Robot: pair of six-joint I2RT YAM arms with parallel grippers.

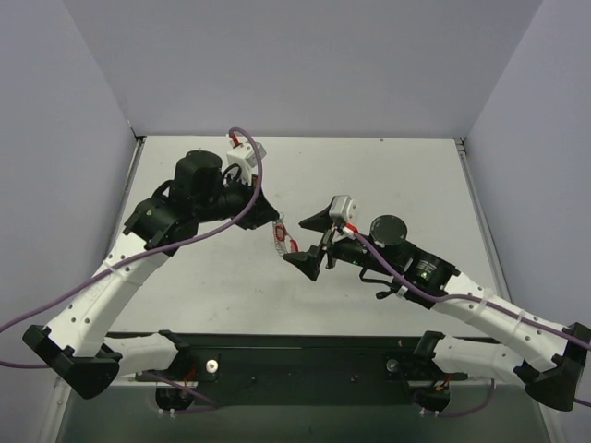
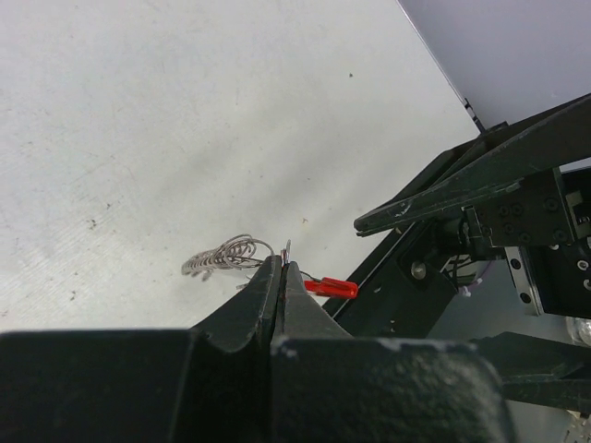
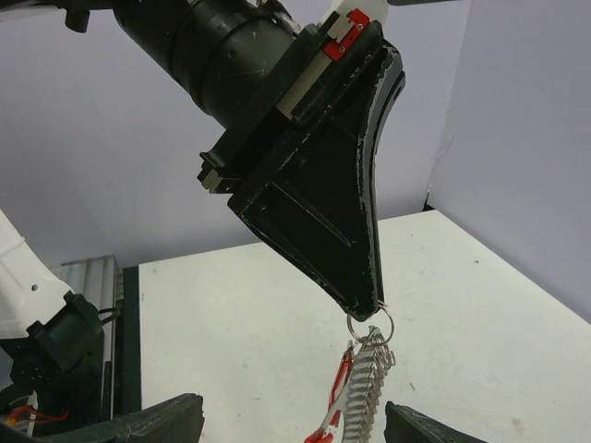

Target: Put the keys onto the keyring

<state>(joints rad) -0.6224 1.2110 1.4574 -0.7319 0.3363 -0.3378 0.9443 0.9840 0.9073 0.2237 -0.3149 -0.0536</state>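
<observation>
My left gripper point(image 1: 277, 222) is shut on a small wire ring at the top of the keyring point(image 1: 283, 238), which hangs above the table. In the right wrist view the left gripper's fingertips point(image 3: 367, 300) pinch this ring, and the silvery ridged band point(image 3: 374, 378) and red arc point(image 3: 340, 386) dangle below. In the left wrist view the shut gripper point(image 2: 282, 268) shows the band point(image 2: 222, 256) to its left and a small red piece point(image 2: 332, 288) to its right. I cannot tell whether that piece is the key. My right gripper point(image 1: 309, 243) is open, its fingers point(image 3: 157, 420) on either side below the keyring.
The white table point(image 1: 397, 185) is walled by grey panels at the back and sides. A black rail point(image 1: 305, 355) with the arm bases runs along the near edge. Purple cables point(image 1: 249, 175) loop over the left arm.
</observation>
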